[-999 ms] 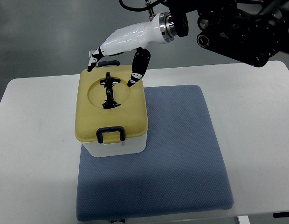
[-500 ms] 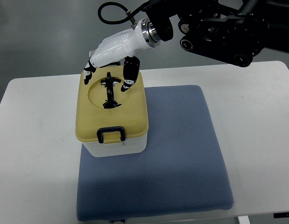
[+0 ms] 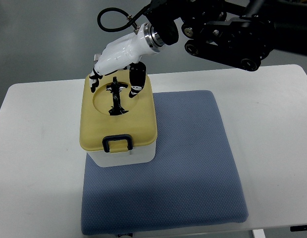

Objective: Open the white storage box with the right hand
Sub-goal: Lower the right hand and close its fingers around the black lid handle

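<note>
A white table [image 3: 39,129] filled most of the view, its bare top showing widest at nine o'clock. On it lay a blue mat [image 3: 193,163], spreading from the centre toward five o'clock. The storage box [image 3: 121,153] stood on the mat's corner at about ten o'clock from the picture's centre, its white body showing only below the front edge of a yellow lid [image 3: 96,124]. The lid was on and shut. A black latch [image 3: 118,143] sat at the lid's near edge, at six o'clock on the box. In the lid's round hollow a thin black handle [image 3: 115,98] stood along the twelve-to-six line.

The right hand [image 3: 116,57], white with black joints, hung over the far part of the lid, at twelve o'clock from the handle. Its fingers [image 3: 94,79] were spread and bent downward, holding nothing; their tips came down at eleven o'clock of the hollow, at the lid's far left rim. The thumb [image 3: 135,82] reached down between two and three o'clock of the hollow, just beside the handle's far end. Whether any tip pressed on the lid could not be told. The dark arm [image 3: 228,32] ran from the wrist toward two o'clock and left the view at the right edge.
</note>
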Robot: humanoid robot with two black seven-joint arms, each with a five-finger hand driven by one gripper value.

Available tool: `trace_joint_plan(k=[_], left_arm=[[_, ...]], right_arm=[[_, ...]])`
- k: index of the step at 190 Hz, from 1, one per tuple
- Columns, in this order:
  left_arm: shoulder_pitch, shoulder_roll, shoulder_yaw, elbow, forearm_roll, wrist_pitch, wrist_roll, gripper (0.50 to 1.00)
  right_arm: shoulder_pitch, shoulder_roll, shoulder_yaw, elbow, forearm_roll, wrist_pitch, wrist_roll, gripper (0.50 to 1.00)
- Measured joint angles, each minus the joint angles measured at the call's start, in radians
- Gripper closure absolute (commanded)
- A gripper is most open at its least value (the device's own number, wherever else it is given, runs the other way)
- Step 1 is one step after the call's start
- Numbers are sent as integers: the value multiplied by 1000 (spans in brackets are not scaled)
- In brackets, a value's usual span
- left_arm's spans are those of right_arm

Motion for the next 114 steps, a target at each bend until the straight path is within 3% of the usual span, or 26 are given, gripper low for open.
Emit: trace_joint_plan(k=[114], left_arm=[[0,0,-3,-1,0,0,0,500]], right_arm=[[-47,32,1,-53,2,-4,0,691]])
